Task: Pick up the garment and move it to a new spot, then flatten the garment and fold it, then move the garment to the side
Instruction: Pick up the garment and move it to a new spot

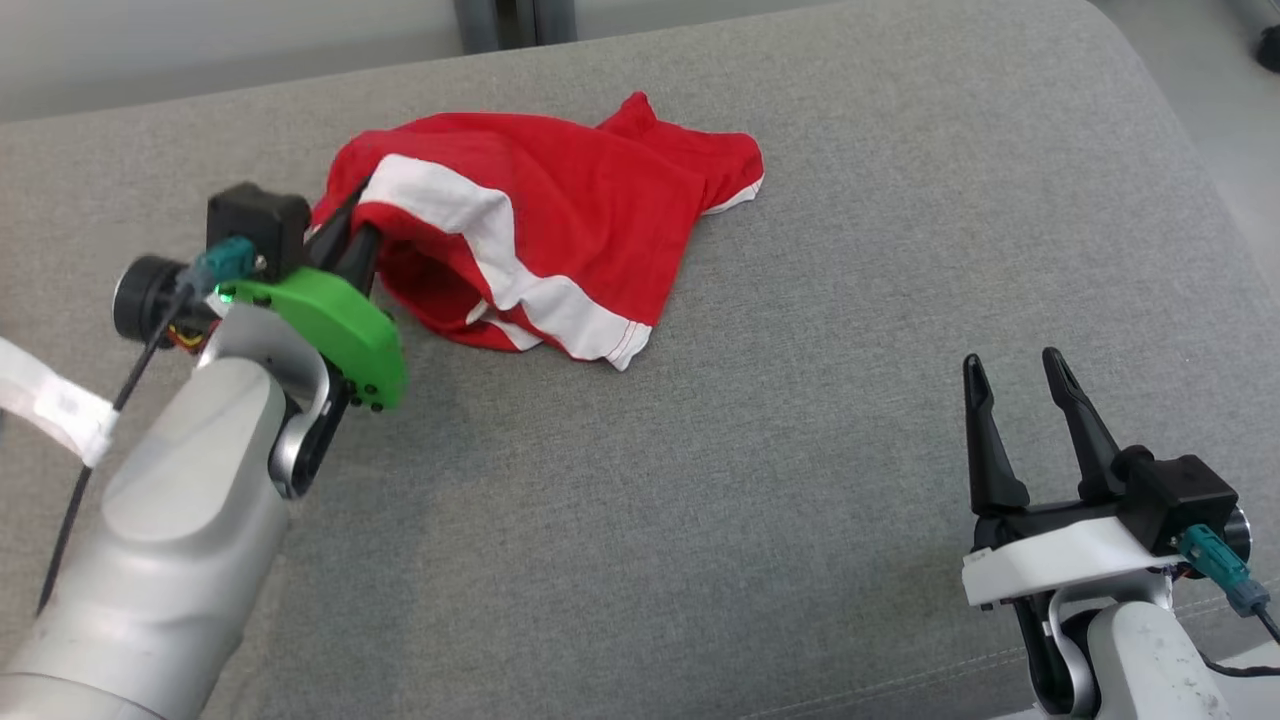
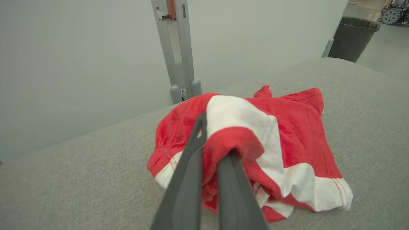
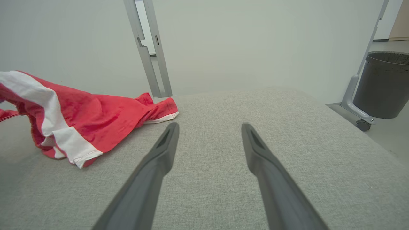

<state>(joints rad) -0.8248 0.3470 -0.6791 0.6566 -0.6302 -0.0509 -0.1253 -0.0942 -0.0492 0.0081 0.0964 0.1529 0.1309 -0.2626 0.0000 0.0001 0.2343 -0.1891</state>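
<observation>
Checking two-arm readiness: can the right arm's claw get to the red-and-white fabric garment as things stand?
Probably yes: the right claw is open and empty, and only bare grey upholstered surface lies between it and the crumpled red-and-white fabric garment.

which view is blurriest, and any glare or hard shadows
left wrist view: softest, garment and left pincer look smeared; head view: even light, no glare, only soft shadows; right wrist view: fairly sharp, but the wide angle tilts the posts.
</observation>
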